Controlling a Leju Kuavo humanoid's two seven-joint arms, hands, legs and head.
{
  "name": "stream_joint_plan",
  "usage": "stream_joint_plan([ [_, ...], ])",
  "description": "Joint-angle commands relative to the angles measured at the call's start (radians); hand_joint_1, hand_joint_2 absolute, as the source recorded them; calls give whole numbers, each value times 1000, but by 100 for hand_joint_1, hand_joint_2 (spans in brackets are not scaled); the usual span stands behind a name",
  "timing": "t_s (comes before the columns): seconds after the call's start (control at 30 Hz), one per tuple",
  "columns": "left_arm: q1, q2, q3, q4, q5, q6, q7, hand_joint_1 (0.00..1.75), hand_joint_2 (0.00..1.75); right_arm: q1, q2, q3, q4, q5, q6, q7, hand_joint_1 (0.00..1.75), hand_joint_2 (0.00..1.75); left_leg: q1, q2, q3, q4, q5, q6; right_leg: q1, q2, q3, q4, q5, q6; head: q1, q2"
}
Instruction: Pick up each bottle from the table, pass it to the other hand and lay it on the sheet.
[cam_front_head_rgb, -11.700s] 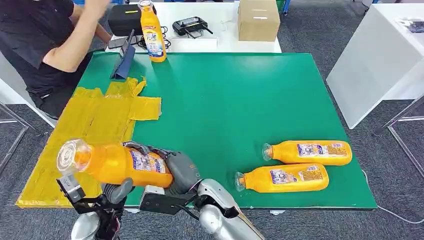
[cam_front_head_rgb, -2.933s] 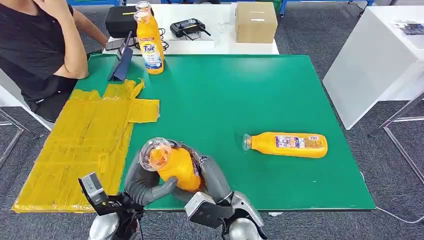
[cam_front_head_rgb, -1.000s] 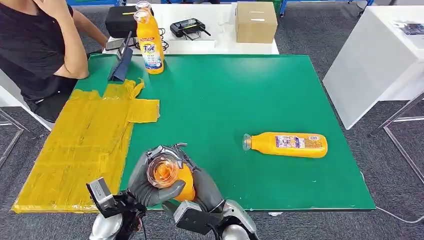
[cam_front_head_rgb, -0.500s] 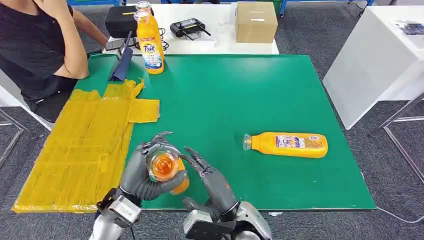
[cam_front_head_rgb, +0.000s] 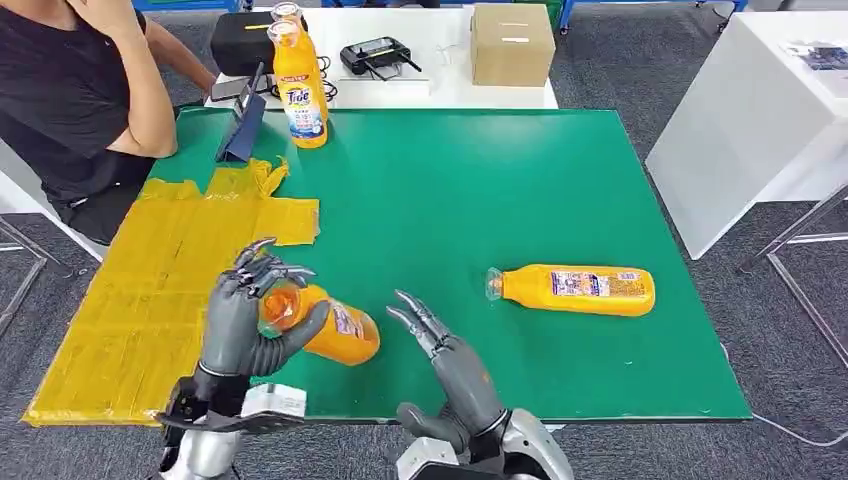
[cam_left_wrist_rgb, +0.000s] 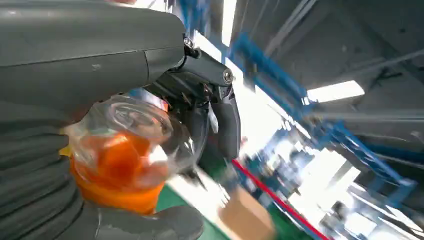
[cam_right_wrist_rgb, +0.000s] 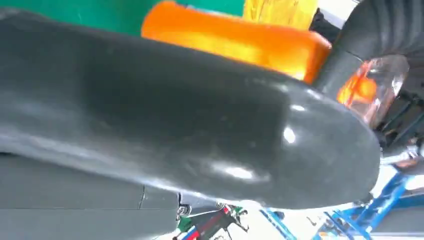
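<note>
Left hand (cam_front_head_rgb: 243, 318) grips the neck end of an orange bottle (cam_front_head_rgb: 335, 334), held tilted above the green table (cam_front_head_rgb: 470, 190) beside the yellow sheet (cam_front_head_rgb: 160, 290). Right hand (cam_front_head_rgb: 445, 352) is empty, fingers spread, just beside it. A second bottle (cam_front_head_rgb: 575, 289) lies further right.

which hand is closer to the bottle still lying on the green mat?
Right. The right hand, open, sits left of the lying bottle; the left hand is farther left, holding another bottle.

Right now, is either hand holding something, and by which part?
The left hand holds the orange bottle by its neck end, near the cap. The right hand is open and holds nothing.
</note>
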Motion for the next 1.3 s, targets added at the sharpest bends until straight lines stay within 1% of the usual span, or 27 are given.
stream_joint_plan([
  [0.03, -19, 19, 1, 69, -45, 45, 20, 175, 175, -3, -74, -30, -39, -19, -4, -12, 0, 0, -1, -2, 3, -3, 1, 2, -1, -3, 3, -2, 0, 1, 0, 0],
  [0.3, -11, 31, -1, 80, -47, 70, 31, 175, 175, 17, -97, -39, -76, -23, -10, -18, 0, 0, -1, -2, 2, -2, 0, 1, -1, -2, 2, -2, 0, 0, 0, 0],
  [0.67, -16, 39, -9, 83, -83, 101, 46, 175, 175, 12, -102, -35, -76, -26, -7, -26, 0, 0, -1, -2, 4, -4, 1, 2, -1, -3, 4, -3, 0, 1, 0, 0],
  [0.73, -14, 43, -20, 90, -92, 115, 51, 175, 175, 10, -105, -32, -79, -27, -7, -30, 0, 0, -1, -1, 1, -2, 0, 1, -1, -2, 1, -1, 0, 1, 0, 0],
  [0.77, -13, 44, -25, 92, -100, 120, 53, 175, 175, 10, -106, -30, -81, -28, -8, -30, 0, 0, -1, -2, 3, -3, 1, 2, -1, -2, 3, -2, 0, 1, 0, 0],
  [0.9, -11, 45, -38, 95, -108, 131, 57, 175, 175, 7, -109, -24, -84, -28, -9, -32, 0, 0, -1, -1, 2, -2, 0, 1, -1, -1, 2, -1, 0, 1, 0, 0],
  [0.93, -13, 45, -42, 94, -108, 131, 57, 175, 175, 5, -107, -24, -80, -28, -9, -32, 0, 0, -1, -2, 3, -3, 1, 2, -1, -3, 3, -2, 0, 1, 0, 0],
  [0.97, -14, 49, -46, 94, -103, 126, 61, 175, 175, 5, -106, -23, -78, -28, -10, -32, 0, 0, -1, -1, 1, -1, 0, 1, -1, -1, 1, -1, 0, 0, 0, 0],
  [1.0, -15, 52, -48, 93, -90, 114, 62, 175, 175, 5, -106, -22, -76, -28, -11, -32, 0, 0, -2, -1, 3, -4, 1, 2, -2, -2, 3, -3, 0, 1, 0, 0],
  [1.03, -17, 52, -48, 94, -85, 111, 61, 175, 175, 3, -105, -22, -73, -28, -11, -33, 0, 0, -1, -1, 2, -2, 0, 1, -1, -2, 2, -1, 0, 1, 0, 0],
  [1.17, -18, 53, -52, 96, -46, 73, 45, 175, 175, -4, -103, -19, -66, -27, -10, -33, 0, 0, -1, -1, 3, -3, 1, 2, -1, -2, 3, -2, 0, 1, 0, 0],
  [1.3, -18, 57, -69, 93, 1, 12, 32, 175, 175, -8, -102, -19, -62, -27, -6, -32, 0, 0, -1, -1, 2, -2, 0, 1, -1, -1, 2, -1, 0, 0, 0, 0],
])
